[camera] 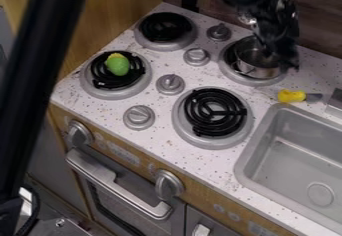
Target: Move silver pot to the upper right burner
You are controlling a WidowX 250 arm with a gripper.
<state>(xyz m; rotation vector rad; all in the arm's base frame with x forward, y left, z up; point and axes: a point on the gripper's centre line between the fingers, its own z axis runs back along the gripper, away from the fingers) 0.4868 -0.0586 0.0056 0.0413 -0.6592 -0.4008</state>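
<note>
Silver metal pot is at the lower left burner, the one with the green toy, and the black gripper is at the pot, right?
Wrong burner: the camera view shows the silver metal pot at the upper right burner. The black gripper is indeed at it.

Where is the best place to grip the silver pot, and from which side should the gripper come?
Probably best at the rim of the silver pot, coming down from above so that the grip spans the wall, inside and outside. The pot stands upright on the burner with its mouth open, and its wall rises above the coil.
</note>
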